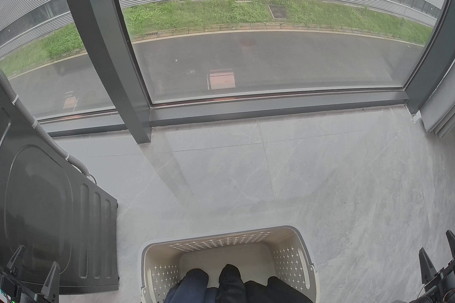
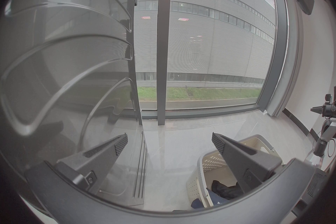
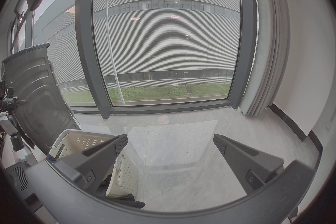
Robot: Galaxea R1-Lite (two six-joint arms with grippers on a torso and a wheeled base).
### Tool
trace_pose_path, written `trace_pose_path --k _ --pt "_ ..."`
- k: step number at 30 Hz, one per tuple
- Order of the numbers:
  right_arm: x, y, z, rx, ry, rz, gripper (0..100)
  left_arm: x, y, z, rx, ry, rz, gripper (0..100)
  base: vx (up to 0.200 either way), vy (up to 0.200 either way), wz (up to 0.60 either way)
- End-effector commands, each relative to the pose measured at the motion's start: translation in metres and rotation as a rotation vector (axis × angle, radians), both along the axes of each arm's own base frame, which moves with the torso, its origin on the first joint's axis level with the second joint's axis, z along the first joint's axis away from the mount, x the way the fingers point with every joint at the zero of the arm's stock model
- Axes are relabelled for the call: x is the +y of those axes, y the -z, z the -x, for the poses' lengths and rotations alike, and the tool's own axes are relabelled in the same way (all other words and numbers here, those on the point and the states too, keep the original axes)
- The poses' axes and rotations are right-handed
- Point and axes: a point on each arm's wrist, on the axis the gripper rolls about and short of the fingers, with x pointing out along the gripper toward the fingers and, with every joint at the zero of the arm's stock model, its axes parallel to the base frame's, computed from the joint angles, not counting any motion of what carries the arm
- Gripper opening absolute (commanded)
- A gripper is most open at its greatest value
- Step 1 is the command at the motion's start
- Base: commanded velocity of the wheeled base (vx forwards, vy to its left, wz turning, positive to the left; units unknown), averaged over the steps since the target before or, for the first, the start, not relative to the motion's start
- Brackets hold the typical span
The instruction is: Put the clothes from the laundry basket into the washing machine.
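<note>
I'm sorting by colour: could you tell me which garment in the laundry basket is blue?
The navy garment, leftmost in the laundry basket, nearest the washing machine; the black garments lie right of it.

you are looking at a laundry basket of cream plastic, smooth and matt, pierced with small holes. the clothes in it are showing as dark, soft cloth in dull folds. the washing machine is presenting a dark grey ribbed panel with a faint sheen; whether it is metal or plastic, you cannot tell. the floor is gleaming like polished stone tile. the left gripper is showing fingers of matt dark plastic.
</note>
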Motion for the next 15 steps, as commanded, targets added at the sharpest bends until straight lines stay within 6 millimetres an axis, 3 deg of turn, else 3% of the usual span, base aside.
trace_pose_path --k 1,15 --pt "0.0000 0.0049 0.0001 0.000 -0.001 0.000 100 0.0000 0.0046 -0.0006 0.008 -0.001 0.000 100 0.000 0.000 0.00" --pt "0.0000 0.0049 0.0001 0.000 0.001 -0.001 100 0.0000 0.0046 -0.0006 0.008 -0.001 -0.002 100 0.000 0.000 0.00"
